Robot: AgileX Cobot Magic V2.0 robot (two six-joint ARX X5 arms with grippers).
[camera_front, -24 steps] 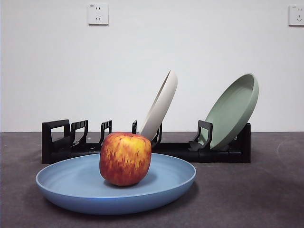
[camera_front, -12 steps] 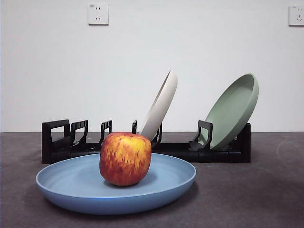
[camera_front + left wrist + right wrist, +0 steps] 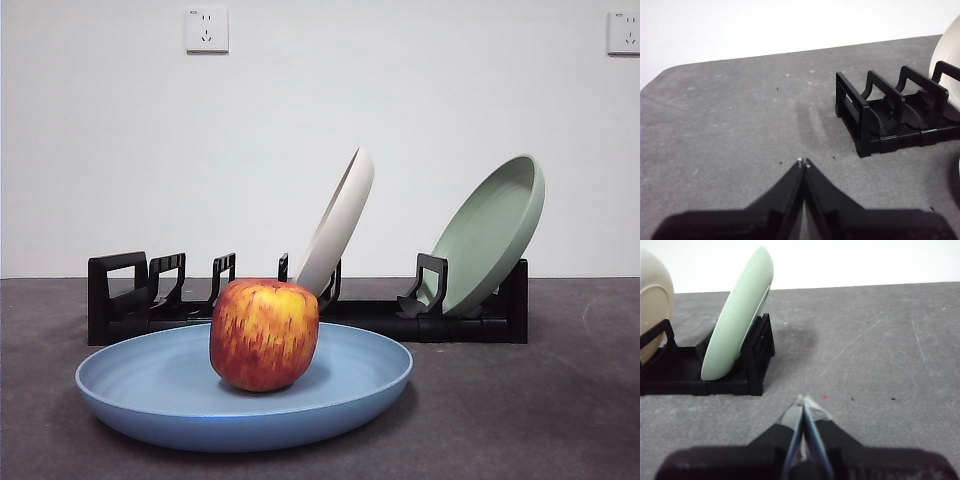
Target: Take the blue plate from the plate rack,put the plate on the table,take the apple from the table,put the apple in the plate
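Dark grey table [image 3: 560, 420], flat and bare at its near corners. Long black plate rack [image 3: 300, 315] across the far part, holding a cream-white plate [image 3: 340, 220] mid-row and a sage-green plate [image 3: 490, 235] at one end, both tilted. Blue plate [image 3: 150, 390] flat near the front edge, apart from the rack. Apple [image 3: 264, 333] upright inside it. Left gripper [image 3: 803, 162] and right gripper [image 3: 803, 400] above bare table beyond the rack's opposite ends, jaws pressed together, holding nothing.

The left gripper [image 3: 803, 162], jaws pressed together, hangs above bare table [image 3: 730, 125] near the plate rack [image 3: 890, 120].
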